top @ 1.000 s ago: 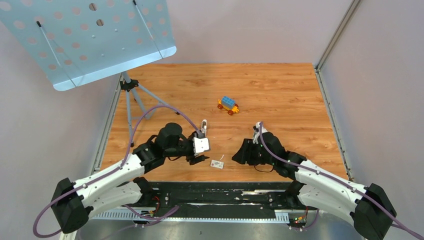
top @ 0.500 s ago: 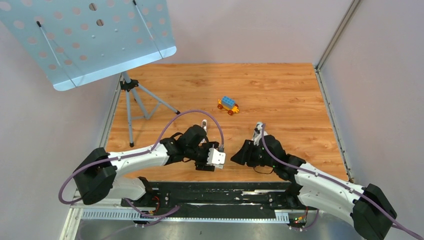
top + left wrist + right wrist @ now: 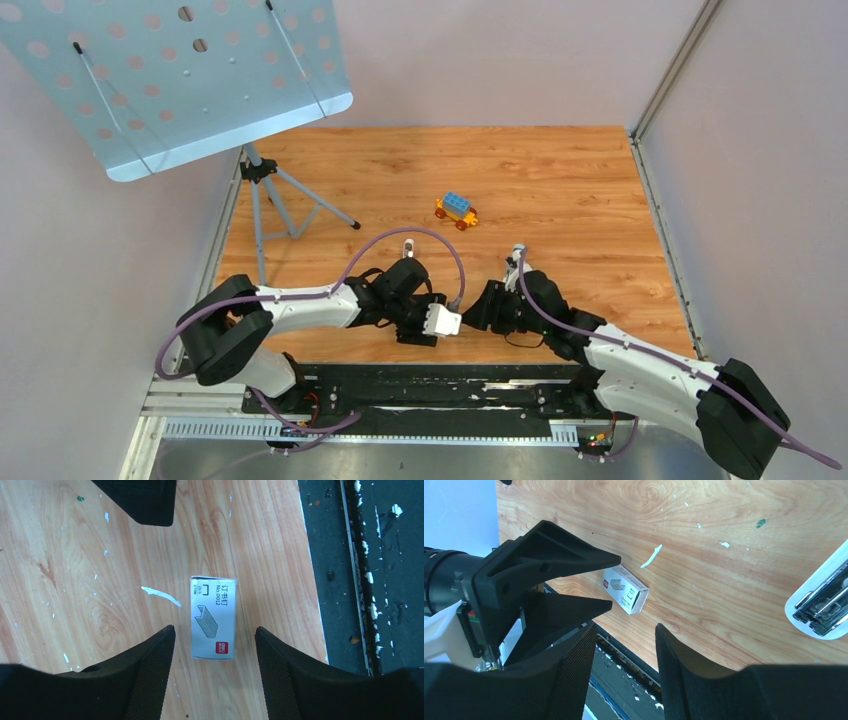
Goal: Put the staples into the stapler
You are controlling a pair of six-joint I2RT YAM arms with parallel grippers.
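While the left gripper [image 3: 214,634] is hovering with jaws spread wide either side of the small white box [image 3: 212,611] on the table [image 3: 75,555], gripping nothing, the task is looking barely begun. No loose staples are showing, so they are presumably sitting inside that box. The right wrist view is adding what the left one is missing: the opened stapler [image 3: 819,605] lying well apart from the box, and the right gripper [image 3: 625,630] standing open and empty.

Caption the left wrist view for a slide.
Open left end effector poised over a white staple box lying flat on the wooden table, near its dark front edge.
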